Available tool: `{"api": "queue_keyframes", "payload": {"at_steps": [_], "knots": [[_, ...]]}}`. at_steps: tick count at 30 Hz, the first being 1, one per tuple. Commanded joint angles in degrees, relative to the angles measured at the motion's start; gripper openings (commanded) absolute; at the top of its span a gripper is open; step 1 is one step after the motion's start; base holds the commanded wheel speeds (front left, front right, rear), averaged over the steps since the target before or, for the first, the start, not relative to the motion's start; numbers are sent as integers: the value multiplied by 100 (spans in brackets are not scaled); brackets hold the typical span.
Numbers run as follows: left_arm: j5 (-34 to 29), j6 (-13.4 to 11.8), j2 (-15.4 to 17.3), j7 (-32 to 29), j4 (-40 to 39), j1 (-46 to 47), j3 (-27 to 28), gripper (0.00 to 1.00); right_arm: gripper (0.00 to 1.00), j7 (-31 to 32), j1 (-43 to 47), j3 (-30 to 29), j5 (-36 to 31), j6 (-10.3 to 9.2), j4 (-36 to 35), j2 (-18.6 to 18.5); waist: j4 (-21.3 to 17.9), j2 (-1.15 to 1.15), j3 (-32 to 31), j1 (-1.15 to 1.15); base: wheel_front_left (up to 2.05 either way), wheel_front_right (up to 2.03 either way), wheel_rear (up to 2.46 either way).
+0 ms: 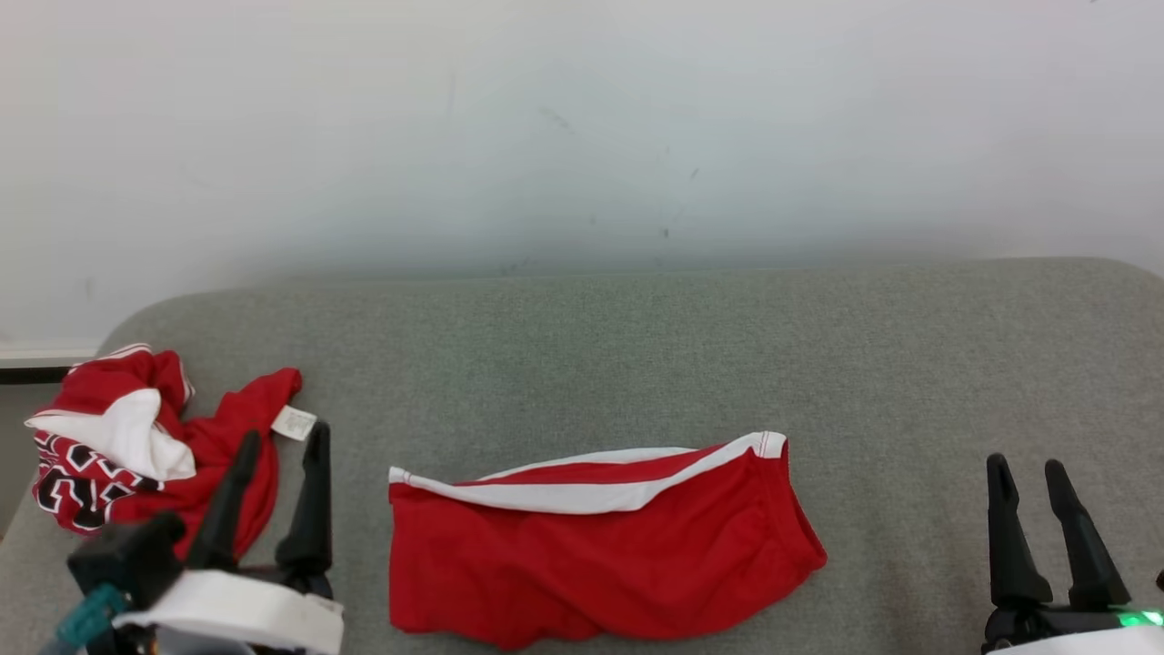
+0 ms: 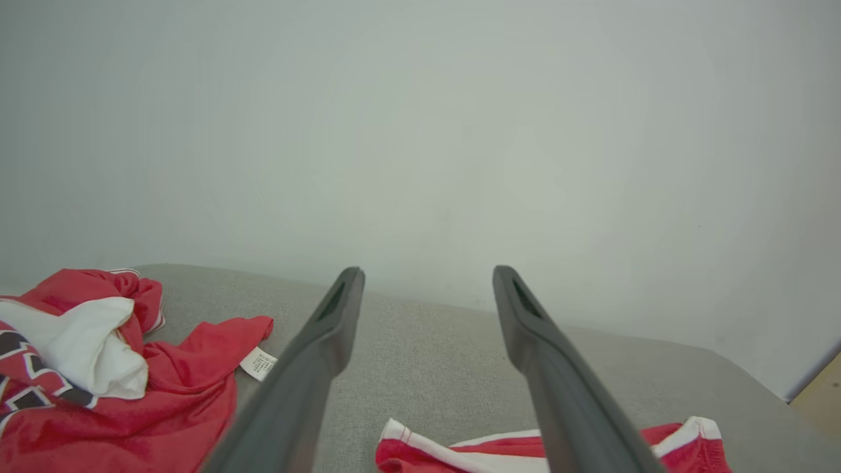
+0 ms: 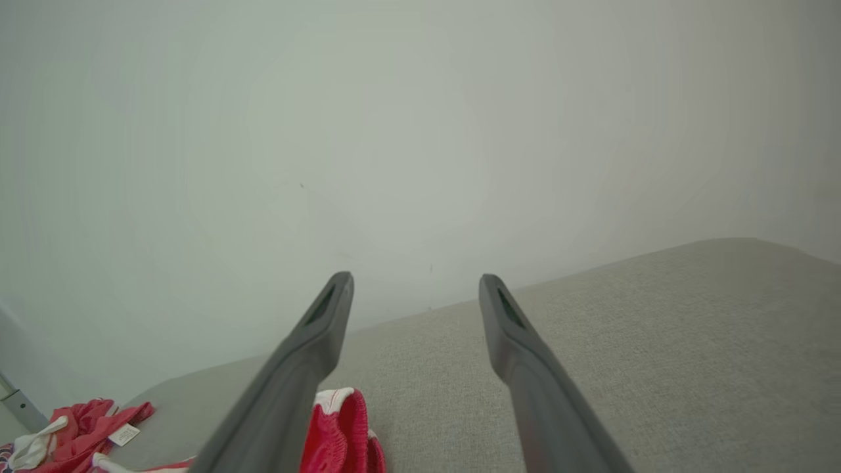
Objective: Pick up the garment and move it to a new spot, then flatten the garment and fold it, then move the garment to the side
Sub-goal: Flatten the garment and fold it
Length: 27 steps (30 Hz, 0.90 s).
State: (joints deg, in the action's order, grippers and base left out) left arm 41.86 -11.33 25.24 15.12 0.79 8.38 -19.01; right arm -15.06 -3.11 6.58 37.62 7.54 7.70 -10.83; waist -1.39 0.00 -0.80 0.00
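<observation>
Before the right gripper (image 1: 1026, 464) the grey cushion (image 1: 909, 364) lies free up to the wall (image 1: 582, 136); a crumpled red shirt (image 1: 118, 446) lies close on the left of the left gripper (image 1: 284, 435).

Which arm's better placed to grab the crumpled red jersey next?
Left. The left gripper is open at the edge of the crumpled jersey. The right gripper, also open, is beyond the folded shorts.

The red garment (image 1: 600, 555), white-banded, lies folded and fairly flat on the grey surface (image 1: 637, 364).

A grey fabric-covered table (image 1: 582, 346) with rounded corners stands against a plain, faintly scuffed white wall (image 1: 582, 118).
</observation>
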Motion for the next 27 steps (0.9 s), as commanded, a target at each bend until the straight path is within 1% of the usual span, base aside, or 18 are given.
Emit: {"api": "queue_keyframes", "payload": {"at_steps": [1,4,7,9,13,19,27], "knots": [[-296,126,-196,2,-30,-244,216,100,100,-12,142,-129,-127,-11,-19,114,-2,0,-16,0,0,0,0],[-924,339,-622,2,-47,-615,541,100,100,-7,265,-126,-533,-11,22,219,-5,0,-24,0,0,0,0],[-1469,511,-955,2,11,-850,778,100,100,-7,321,-36,-904,-11,96,233,-22,0,-6,0,0,0,0],[-1662,640,-1226,2,51,-942,940,100,100,-6,294,7,-982,-11,147,300,-26,0,8,0,0,0,0],[-1933,981,-1593,3,172,-993,1238,100,100,51,125,173,-1023,-11,330,276,1,0,22,0,0,0,0],[-2275,1380,-1892,3,327,-861,1488,100,100,428,-195,474,-931,-11,713,215,120,0,16,0,0,0,0],[-2530,1644,-2093,3,551,-734,1576,100,100,1090,-1021,881,-971,-11,1610,214,380,0,89,0,0,0,0]]}}
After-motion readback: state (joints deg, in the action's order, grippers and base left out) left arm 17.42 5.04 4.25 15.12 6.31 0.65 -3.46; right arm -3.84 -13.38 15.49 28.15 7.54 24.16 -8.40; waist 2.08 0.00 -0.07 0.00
